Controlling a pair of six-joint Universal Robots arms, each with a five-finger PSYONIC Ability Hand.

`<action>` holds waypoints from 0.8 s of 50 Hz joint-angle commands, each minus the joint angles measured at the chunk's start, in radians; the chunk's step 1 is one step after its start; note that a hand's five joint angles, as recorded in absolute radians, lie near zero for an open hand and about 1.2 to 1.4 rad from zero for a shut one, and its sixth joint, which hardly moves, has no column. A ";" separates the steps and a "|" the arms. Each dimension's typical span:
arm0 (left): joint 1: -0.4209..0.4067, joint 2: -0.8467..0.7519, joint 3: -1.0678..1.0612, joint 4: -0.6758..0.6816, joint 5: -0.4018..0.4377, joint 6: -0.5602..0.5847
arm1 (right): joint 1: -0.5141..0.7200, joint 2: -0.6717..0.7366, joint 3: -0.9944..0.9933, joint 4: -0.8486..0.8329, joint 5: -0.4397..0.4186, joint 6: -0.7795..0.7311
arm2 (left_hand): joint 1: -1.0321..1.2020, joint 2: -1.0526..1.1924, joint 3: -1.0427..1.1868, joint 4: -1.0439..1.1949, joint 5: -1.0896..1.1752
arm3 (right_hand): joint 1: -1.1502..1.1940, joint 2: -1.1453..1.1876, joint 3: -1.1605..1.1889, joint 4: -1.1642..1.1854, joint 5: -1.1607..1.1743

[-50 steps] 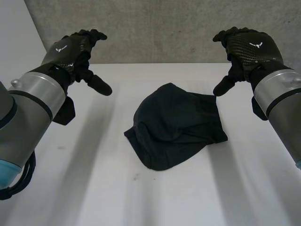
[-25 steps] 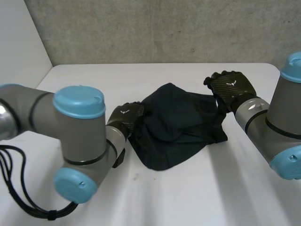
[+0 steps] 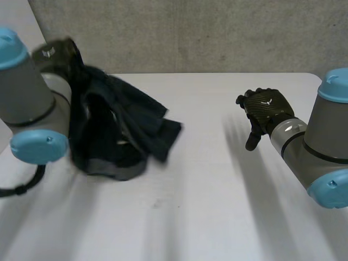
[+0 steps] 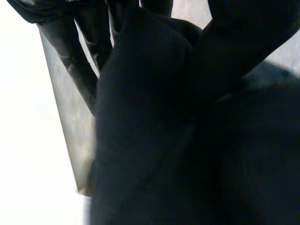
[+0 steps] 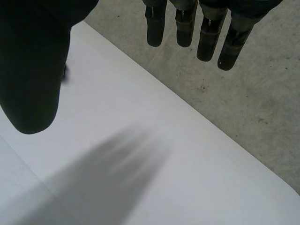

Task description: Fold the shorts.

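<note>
Shorts (image 3: 111, 128), one pair, clutched in left hand (image 3: 53, 53).

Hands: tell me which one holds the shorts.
The left hand, up high with the dark shorts hanging from its grip; the right hand hovers open over the table, holding nothing.

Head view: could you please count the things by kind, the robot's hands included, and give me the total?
Dark shorts: 1
Black hands: 2, the left hand holding the shorts up, the right hand open
White table: 1
Total: 4
</note>
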 commanded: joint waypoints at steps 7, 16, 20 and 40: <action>-0.379 -0.132 0.032 0.163 0.199 0.219 | -0.012 -0.005 -0.007 0.000 0.002 0.005 | 0.267 0.215 0.221 0.198 0.274 | -0.024 -0.045 -0.038 -0.059 -0.067; -0.551 -0.323 0.063 0.157 0.230 0.248 | -0.020 -0.010 -0.009 -0.002 0.003 0.007 | -0.457 -0.509 -0.502 -0.526 -0.450 | -0.024 -0.045 -0.038 -0.059 -0.067; -0.563 -0.303 0.048 0.155 0.222 0.285 | -0.046 -0.010 -0.009 0.000 0.002 0.008 | -0.692 -0.744 -0.738 -0.762 -0.686 | -0.024 -0.045 -0.038 -0.059 -0.067; -0.401 0.113 -0.225 0.039 0.213 0.268 | -0.054 -0.014 -0.032 0.011 -0.020 -0.010 | -0.748 -0.800 -0.794 -0.818 -0.742 | -0.024 -0.045 -0.038 -0.059 -0.067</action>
